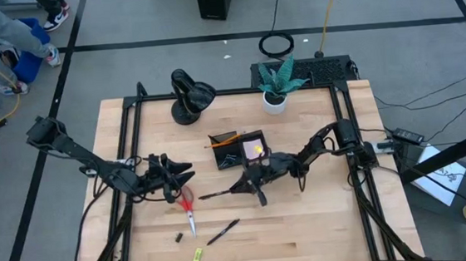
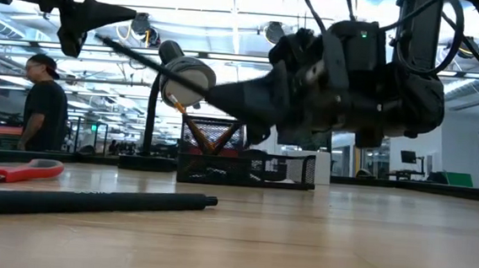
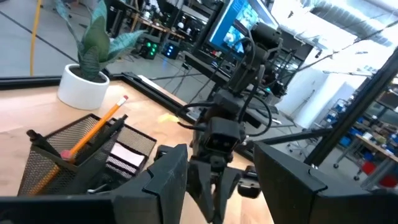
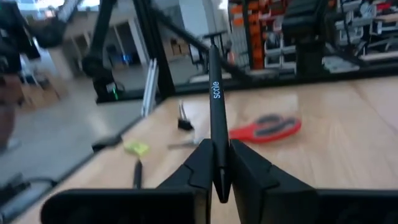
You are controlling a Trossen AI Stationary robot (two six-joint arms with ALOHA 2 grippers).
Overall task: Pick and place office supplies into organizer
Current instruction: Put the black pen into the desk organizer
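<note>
My right gripper (image 1: 252, 184) hovers over the table's middle, just near of the black mesh organizer (image 1: 239, 149), shut on a black pen (image 4: 214, 93). The organizer holds orange pencils (image 3: 93, 127) and a pink sticky pad (image 3: 127, 155). My left gripper (image 1: 175, 182) is open, held above the red-handled scissors (image 1: 187, 207), which lie flat on the table. A second black pen (image 1: 223, 231), a small black clip (image 1: 178, 236) and a yellow-green piece (image 1: 198, 254) lie near the table's near edge. My right gripper pinches the black pen near one end (image 4: 216, 135) between its two fingers. The fingers come roughly level from the table's right, and the pen lies along them, its long free end (image 1: 205, 197) pointing toward the table's left. The pen is lifted clear of the table.
A white plant pot (image 1: 274, 100) and a round black lamp-like object (image 1: 190, 96) stand at the table's far edge. The two grippers face each other about a pen's length apart. Bare wood lies on the near right. People stand in the room beyond the table.
</note>
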